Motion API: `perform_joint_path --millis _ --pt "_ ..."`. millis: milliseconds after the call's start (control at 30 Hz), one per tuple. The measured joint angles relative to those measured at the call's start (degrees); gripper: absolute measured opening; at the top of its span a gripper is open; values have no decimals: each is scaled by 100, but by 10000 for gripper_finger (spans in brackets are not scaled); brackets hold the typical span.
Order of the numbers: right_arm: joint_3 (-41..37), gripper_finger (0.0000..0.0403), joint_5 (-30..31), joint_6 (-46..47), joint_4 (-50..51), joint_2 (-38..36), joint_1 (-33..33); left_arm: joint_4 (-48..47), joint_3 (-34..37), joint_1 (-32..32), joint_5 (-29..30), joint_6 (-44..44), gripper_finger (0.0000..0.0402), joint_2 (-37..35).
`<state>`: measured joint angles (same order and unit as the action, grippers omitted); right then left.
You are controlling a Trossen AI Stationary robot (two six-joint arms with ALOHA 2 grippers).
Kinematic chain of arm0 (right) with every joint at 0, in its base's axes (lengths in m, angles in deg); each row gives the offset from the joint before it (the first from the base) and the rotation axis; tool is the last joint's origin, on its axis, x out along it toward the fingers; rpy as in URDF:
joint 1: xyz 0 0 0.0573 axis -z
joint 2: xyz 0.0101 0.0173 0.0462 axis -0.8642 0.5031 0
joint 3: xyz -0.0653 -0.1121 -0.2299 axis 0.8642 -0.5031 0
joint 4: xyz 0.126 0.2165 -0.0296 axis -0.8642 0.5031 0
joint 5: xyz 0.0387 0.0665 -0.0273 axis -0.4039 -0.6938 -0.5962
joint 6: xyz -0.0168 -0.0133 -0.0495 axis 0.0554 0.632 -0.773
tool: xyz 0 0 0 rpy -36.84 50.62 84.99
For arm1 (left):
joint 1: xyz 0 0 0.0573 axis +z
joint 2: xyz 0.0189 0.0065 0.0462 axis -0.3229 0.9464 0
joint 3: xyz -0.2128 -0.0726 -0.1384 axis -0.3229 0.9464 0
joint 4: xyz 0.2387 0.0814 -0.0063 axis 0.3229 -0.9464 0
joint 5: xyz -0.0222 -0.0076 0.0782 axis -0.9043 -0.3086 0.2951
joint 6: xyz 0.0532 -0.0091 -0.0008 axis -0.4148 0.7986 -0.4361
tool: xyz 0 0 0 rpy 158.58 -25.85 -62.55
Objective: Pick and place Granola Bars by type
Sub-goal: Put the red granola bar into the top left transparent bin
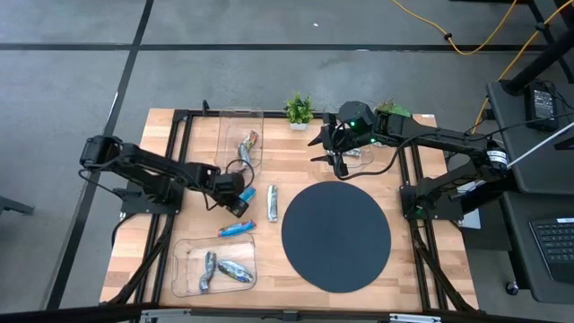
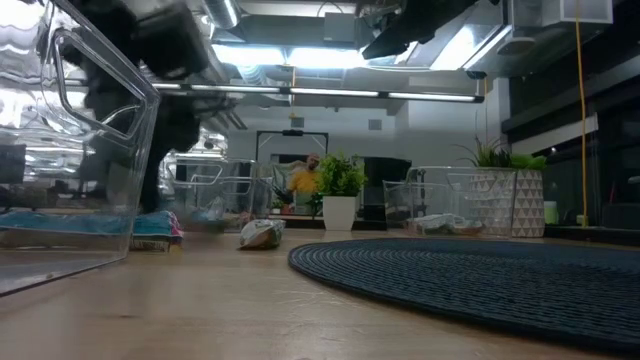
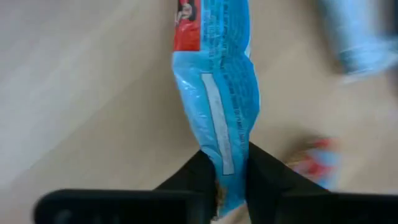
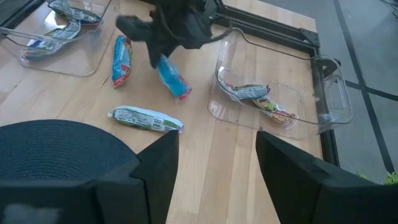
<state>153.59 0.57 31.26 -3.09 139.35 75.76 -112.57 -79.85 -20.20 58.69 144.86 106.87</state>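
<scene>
My left gripper (image 1: 240,199) is shut on a bright blue granola bar (image 3: 217,93) over the table's middle left. A second blue bar with red ends (image 1: 236,229) and a silver-white bar (image 1: 272,203) lie flat on the wood beside it. The far clear tray (image 1: 240,144) holds two bars (image 4: 255,93). The near clear tray (image 1: 213,266) holds several silver-blue bars. My right gripper (image 4: 217,168) is open and hovers near the far edge of the dark round mat (image 1: 336,236), holding nothing. My left gripper pinches the blue bar by one end (image 3: 227,165) between its two fingers, which lie along the bar. The fingers point down at a slant. The bar hangs tilted below them, with its red-marked free end (image 4: 185,93) lowest, just above the wood.
A small potted plant (image 1: 299,109) stands at the far edge. Another clear tray with a bar (image 1: 359,154) sits under the right arm. The black frame rails (image 1: 179,152) run along the table's sides. Bare wood lies between the mat and the near tray.
</scene>
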Motion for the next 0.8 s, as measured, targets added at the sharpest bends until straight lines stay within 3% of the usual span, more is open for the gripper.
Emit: perform_joint_path --millis 167,367,667,800 --pt "0 216 0 -1 -1 0 -2 -58 -451 -201 -380 -355 11 -93" --pt "0 216 1 -2 -8 0 0 -148 -1305 -517 -482 -712 14 -167" --pt "0 216 1 -10 -128 0 -1 -530 -2876 -549 170 -1931 10 -195" --pt "0 216 1 -19 -148 0 -1 -723 -3218 -458 409 -2210 14 -247"
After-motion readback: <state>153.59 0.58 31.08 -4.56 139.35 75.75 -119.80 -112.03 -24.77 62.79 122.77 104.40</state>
